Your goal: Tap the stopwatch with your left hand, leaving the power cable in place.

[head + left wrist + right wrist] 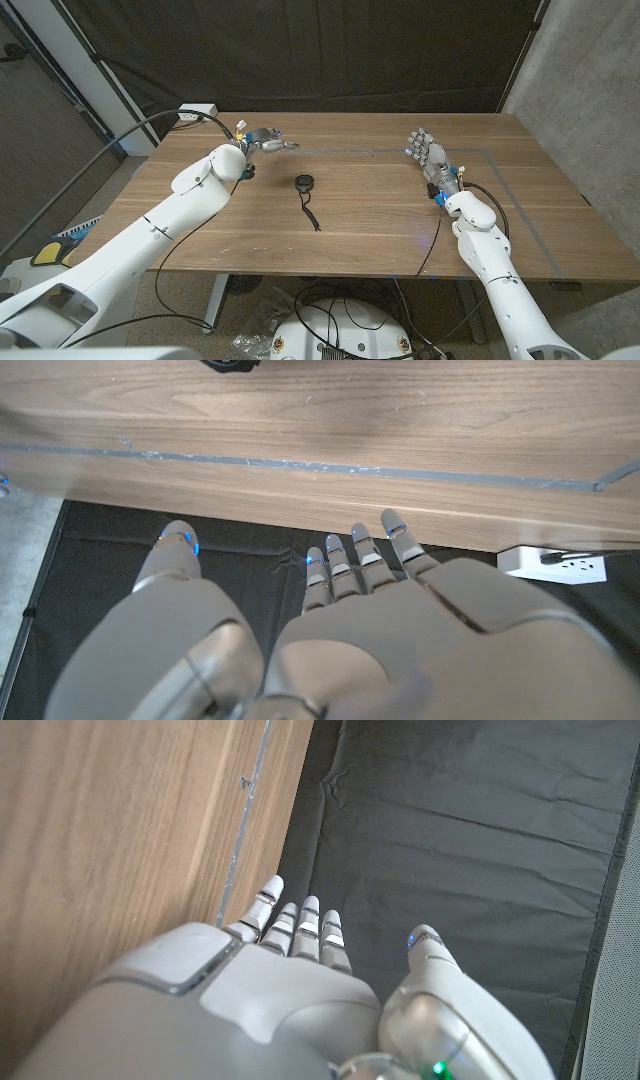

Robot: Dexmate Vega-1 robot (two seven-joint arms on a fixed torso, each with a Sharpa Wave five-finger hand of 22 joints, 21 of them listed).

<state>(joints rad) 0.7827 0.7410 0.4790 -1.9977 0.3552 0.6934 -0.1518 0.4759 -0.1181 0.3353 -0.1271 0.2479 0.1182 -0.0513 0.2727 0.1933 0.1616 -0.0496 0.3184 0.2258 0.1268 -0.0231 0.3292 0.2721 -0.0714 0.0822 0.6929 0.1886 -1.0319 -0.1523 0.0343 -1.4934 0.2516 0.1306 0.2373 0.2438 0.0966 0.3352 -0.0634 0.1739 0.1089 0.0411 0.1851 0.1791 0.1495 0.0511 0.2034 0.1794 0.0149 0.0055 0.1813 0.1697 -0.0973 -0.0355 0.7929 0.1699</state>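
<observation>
Near the middle of the surface (380, 215) we see the stopwatch (304, 182), its cord trailing toward us. Left robot hand (266, 139) hovers beyond it, fingers apart, empty; right robot hand (428, 157) waits well apart, fingers spread, holding nothing.

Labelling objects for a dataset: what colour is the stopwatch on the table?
Black, with a black cord trailing from it; the stopwatch shows best in the head view.

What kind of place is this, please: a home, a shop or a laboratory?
Most likely a robot test laboratory: a bare wooden table marked with tape lines, a black curtain hung behind it, and loose cables on the floor beneath.
</observation>
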